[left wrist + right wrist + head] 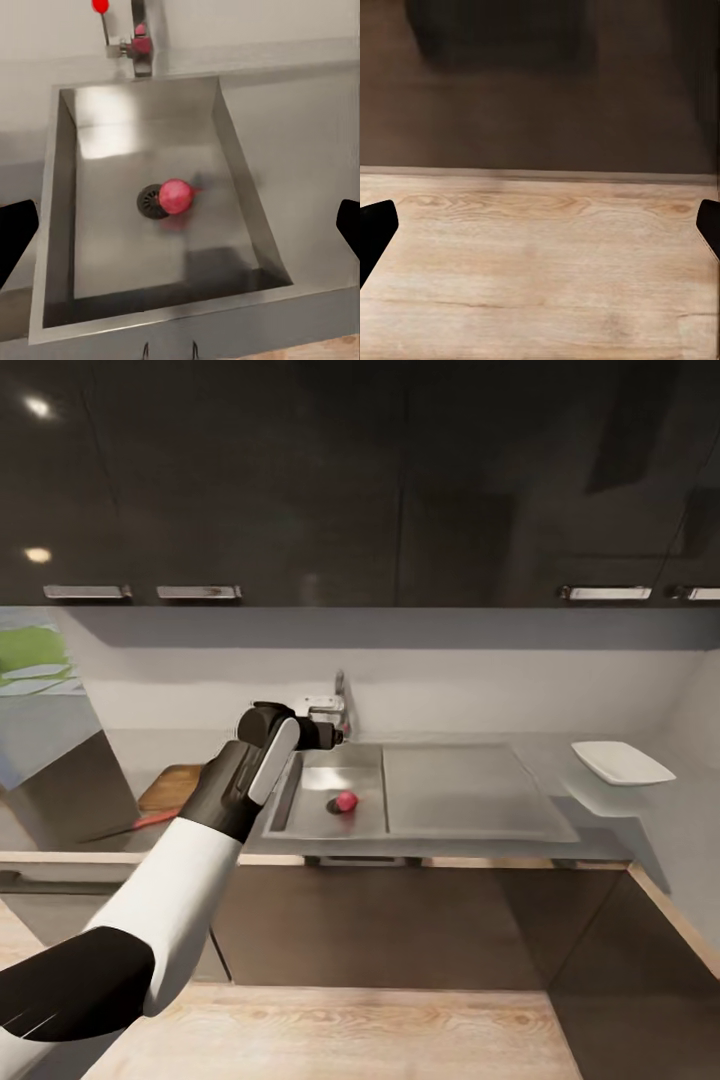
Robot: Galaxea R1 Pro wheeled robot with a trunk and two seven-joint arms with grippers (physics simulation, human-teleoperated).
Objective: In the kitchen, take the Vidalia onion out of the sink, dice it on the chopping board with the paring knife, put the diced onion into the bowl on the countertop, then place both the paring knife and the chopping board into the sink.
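The Vidalia onion (346, 801) lies in the sink (310, 825) at frame centre — nothing is done yet. The left tool (335, 737) hovers above, jaws spread wide; all steps remain.

head, left wrist share sink (420, 790).

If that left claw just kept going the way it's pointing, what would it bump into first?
Most likely the Vidalia onion, lying by the drain on the sink floor, between the open left gripper fingers. Nothing seems to lie between; depth is uncertain.
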